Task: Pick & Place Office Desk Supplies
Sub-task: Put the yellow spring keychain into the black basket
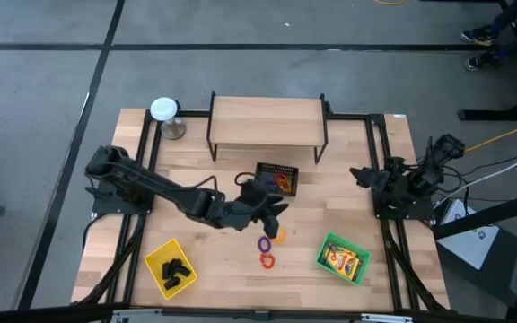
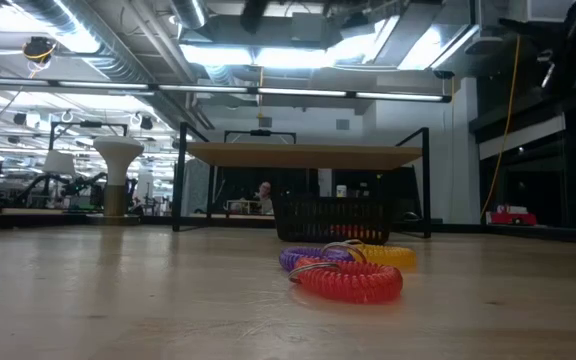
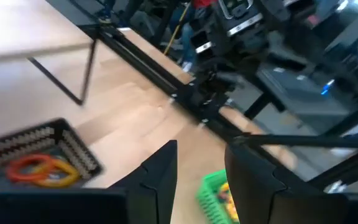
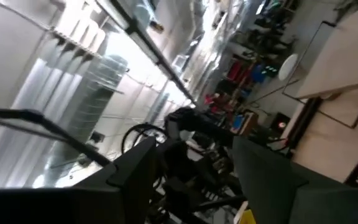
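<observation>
Your left claw (image 1: 275,203) hangs empty, fingers apart, by the black basket (image 1: 277,178), with the right claw (image 1: 359,174) parked wide; the coiled rings (image 2: 346,268) on the table (image 1: 223,242) look light and springy, so pinch one loop's edge.

Robotics lab; exposed ceiling ducts (image 2: 78,40); workbenches

The high view looks straight down on the whole tabletop (image 1: 240,179) and both arms. The low view sits at surface level, very near the coiled rings (image 2: 348,268), facing the black mesh basket (image 2: 333,220) and the room. The left wrist view angles down on basket and green tray (image 3: 213,193); the right wrist view tilts up toward the ceiling
</observation>
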Motion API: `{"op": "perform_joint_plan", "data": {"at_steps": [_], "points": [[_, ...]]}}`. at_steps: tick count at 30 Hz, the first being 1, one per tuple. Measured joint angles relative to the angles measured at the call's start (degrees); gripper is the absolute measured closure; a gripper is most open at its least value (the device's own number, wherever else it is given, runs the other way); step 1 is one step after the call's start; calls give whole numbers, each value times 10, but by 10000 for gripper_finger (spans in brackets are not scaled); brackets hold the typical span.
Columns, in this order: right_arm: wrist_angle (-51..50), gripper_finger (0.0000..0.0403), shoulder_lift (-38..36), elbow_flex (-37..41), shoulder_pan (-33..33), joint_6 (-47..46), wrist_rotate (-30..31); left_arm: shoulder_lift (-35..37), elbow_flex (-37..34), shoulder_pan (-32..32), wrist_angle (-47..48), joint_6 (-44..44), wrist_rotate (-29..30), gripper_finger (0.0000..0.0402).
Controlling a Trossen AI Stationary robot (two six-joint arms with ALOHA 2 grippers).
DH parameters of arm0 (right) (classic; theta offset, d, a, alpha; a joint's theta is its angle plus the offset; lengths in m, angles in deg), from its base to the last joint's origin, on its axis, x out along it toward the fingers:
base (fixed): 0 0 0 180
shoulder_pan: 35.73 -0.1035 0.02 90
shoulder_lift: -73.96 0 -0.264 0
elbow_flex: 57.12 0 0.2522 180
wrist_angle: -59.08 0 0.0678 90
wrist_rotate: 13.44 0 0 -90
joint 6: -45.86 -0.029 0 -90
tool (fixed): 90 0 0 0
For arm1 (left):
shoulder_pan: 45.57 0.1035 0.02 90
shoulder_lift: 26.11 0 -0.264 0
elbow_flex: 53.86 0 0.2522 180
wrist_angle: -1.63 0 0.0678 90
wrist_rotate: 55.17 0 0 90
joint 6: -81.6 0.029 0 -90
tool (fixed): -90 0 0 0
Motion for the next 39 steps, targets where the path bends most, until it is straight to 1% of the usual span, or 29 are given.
{"op": "perform_joint_plan", "data": {"at_steps": [2, 4, 8, 11, 13, 15, 16, 18, 21, 23, 24, 27, 29, 30, 32, 35, 39], "points": [[-3, 189, 54, -27, 10, -16, 4, 19, 0, 0, 32, 22, 0, 274], [-4, 189, 122, -68, 25, -11, 20, 41, 0, 2, 55, 44, -13, 274], [-13, 189, 285, -180, 63, 19, 32, 86, -8, 13, 83, 110, -80, 274], [-76, 189, 418, -283, 87, 54, 66, 123, -34, 20, 75, 161, -121, 274], [-132, 189, 498, -353, 98, 74, 112, 158, -67, 23, 63, 176, -141, 274], [-184, 189, 566, -413, 109, 74, 149, 200, -117, 24, 27, 181, -150, 274], [-204, 189, 595, -440, 116, 68, 156, 222, -150, 22, 2, 181, -154, 274], [-240, 189, 644, -487, 126, 42, 149, 272, -225, 15, -61, 171, -162, 274], [-332, 189, 703, -551, 139, -47, 123, 355, -330, -7, -134, 146, -165, 274], [-442, 189, 738, -596, 147, -138, 101, 408, -382, -27, -139, 133, -158, 274], [-505, 189, 754, -620, 153, -186, 79, 430, -403, -38, -138, 125, -150, 274], [-715, 192, 815, -705, 172, -320, -30, 486, -449, -73, -123, 114, -118, 274], [-821, 196, 860, -756, 180, -359, -98, 516, -469, -93, -123, 110, -94, 274], [-855, 198, 882, -778, 183, -368, -125, 526, -477, -100, -123, 110, -82, 274], [-901, 202, 921, -818, 188, -389, -178, 539, -489, -112, -120, 111, -66, 274], [-933, 206, 977, -864, 198, -411, -259, 550, -503, -120, -124, 111, -54, 274], [-935, 207, 1041, -905, 207, -432, -322, 549, -512, -121, -121, 102, -63, 274]]}}
